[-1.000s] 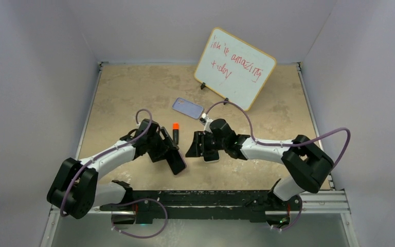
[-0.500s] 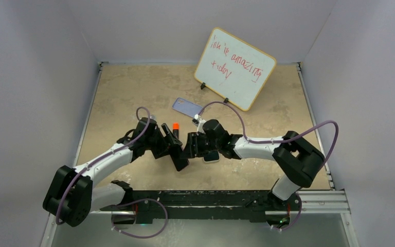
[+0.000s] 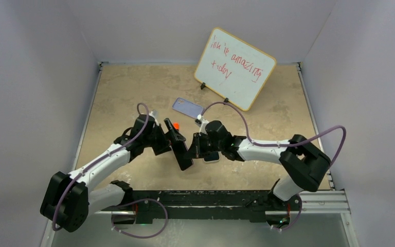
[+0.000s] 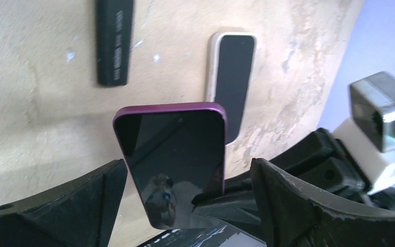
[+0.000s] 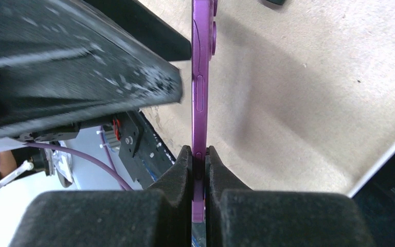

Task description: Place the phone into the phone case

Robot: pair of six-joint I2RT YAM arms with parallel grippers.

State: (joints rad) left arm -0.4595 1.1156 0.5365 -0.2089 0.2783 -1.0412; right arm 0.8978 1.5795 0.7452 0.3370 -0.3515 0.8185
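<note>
A: Where is the phone [image 3: 180,150]?

B: It is lifted off the tabletop [image 3: 133,87], near the middle and a little toward 6 o'clock, between the two arms. It shows a glossy black screen and a purple rim.

A: What holds it?

B: The right pincer [image 5: 199,154]. In its wrist view the two dark fingers are pressed onto the phone's thin edge, front and back, and the purple side with its button runs straight away from them.

A: And the left pincer [image 4: 187,164]?

B: It is spread wide. In its wrist view one finger stands at 9 o'clock of the phone and the other at 3 o'clock, with a gap showing on the 9 o'clock side. On the 3 o'clock side, contact cannot be told.

A: Where is the phone case [image 3: 187,107]?

B: It lies flat on the tabletop at about 12 o'clock from the phone, apart from it, pale lavender-blue, with nothing in it.

A: What else is there?

B: A whiteboard [image 3: 235,68] with red writing stands propped at 1 o'clock of the case. A black marker [image 3: 175,125] with an orange cap lies just beside the phone's far end, and whether they touch cannot be told.
</note>
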